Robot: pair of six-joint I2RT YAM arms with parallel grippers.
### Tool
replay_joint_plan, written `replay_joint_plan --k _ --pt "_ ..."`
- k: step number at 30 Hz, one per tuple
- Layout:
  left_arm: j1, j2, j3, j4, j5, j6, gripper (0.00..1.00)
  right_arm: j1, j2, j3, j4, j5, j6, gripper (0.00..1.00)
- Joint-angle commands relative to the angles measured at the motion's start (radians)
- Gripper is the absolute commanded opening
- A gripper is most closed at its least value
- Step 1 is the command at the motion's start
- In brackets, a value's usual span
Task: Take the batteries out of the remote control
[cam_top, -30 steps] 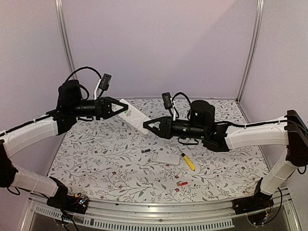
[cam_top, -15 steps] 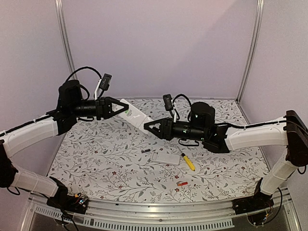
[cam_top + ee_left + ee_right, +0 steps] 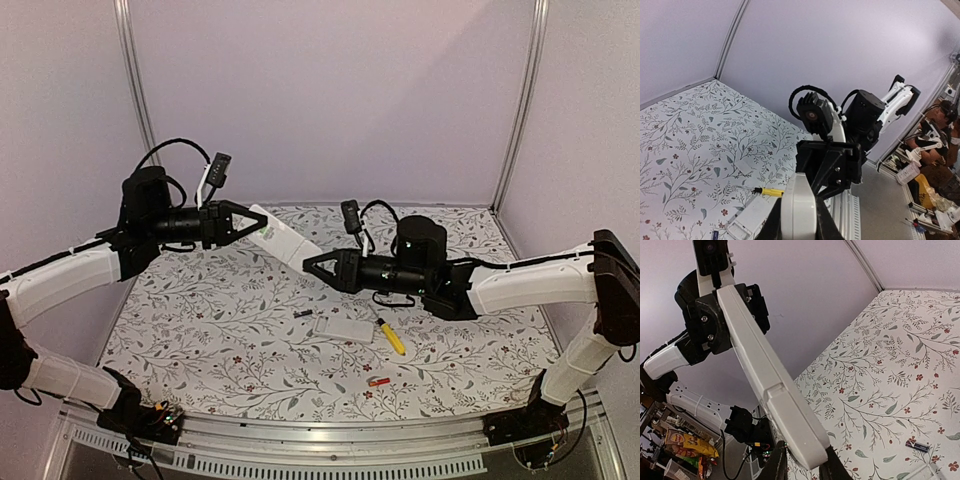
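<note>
Remote control [image 3: 282,240]: white, with a small green mark near the held end. Red-orange battery [image 3: 379,381]: bright, plain. Dark battery [image 3: 917,445]: blue-black. Screwdriver [image 3: 392,338]: yellow handle, dark shaft. Loose flat panel [image 3: 343,328]: white. Table cover [image 3: 200,330]: white ground, grey leafy sprigs, scattered small red blossoms. Left gripper [image 3: 250,222] and right gripper [image 3: 308,262]: black. Left arm [image 3: 60,280] and right arm [image 3: 530,282]: white links, black joints. Walls [image 3: 330,100]: plain pale lilac. Corner posts [image 3: 133,80]: silvery.

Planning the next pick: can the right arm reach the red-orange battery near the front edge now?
Probably not yet: right gripper straddles the remote held by left gripper; battery lies uncovered.
</note>
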Motion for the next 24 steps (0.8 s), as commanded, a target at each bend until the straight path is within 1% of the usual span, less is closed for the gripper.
replay_joint_plan --k 1,10,13,14,17,19,22,24 --pt "-0.006 -0.019 0.007 0.007 0.011 0.012 0.00 -0.018 0.007 -0.017 -0.005 0.029 0.024 0.17" --pt "-0.004 -0.006 0.011 -0.011 -0.010 0.020 0.00 -0.025 0.001 -0.020 0.002 0.018 0.041 0.08" --pt "-0.005 -0.006 0.011 -0.014 -0.010 0.023 0.00 -0.030 0.001 -0.028 0.002 0.021 0.048 0.08" --pt "-0.004 -0.006 0.013 -0.015 -0.008 0.022 0.00 -0.034 0.001 -0.031 0.003 0.021 0.054 0.10" --pt "-0.004 -0.001 0.015 -0.013 0.002 0.023 0.00 -0.038 0.005 -0.030 0.004 0.011 0.062 0.28" --pt "-0.005 0.003 0.013 -0.012 0.003 0.020 0.00 -0.038 0.007 -0.021 0.008 -0.003 0.061 0.38" --pt "-0.004 0.009 0.014 -0.008 0.008 0.015 0.00 -0.038 0.015 -0.002 0.013 -0.017 0.055 0.47" --pt "-0.005 0.010 0.013 -0.009 0.008 0.016 0.00 -0.038 0.020 0.010 0.016 -0.024 0.051 0.50"
